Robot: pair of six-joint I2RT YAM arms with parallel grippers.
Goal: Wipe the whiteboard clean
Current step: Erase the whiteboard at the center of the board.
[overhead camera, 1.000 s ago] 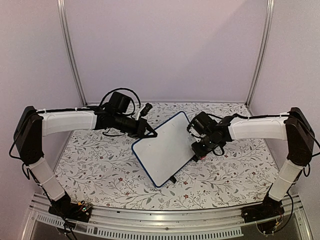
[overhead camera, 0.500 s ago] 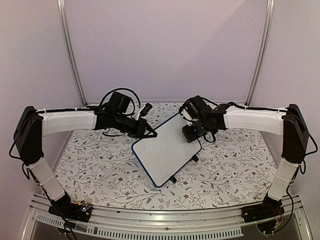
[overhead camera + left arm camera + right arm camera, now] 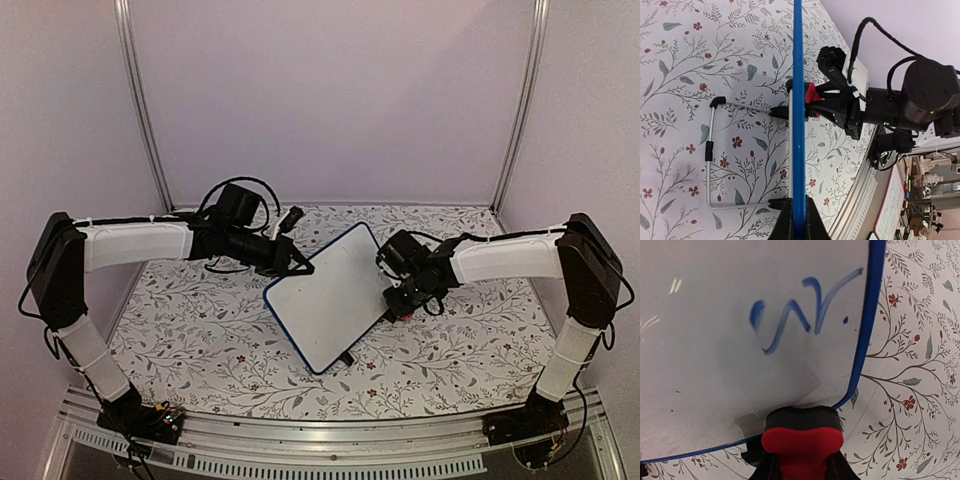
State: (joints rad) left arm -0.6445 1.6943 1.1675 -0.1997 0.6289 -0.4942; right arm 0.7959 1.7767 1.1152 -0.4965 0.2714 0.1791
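Right hand with red eraser dropped back; whiteboard bears blue squiggle.

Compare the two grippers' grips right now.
The left gripper clamps the whiteboard by its blue frame edge; the right gripper holds a red block. The left meets the board edge-on; the right sets its block against the face. Both are shut.

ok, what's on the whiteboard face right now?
A blue marker squiggle near the whiteboard's corner. The red eraser in the right hand hides a bit of the near edge.
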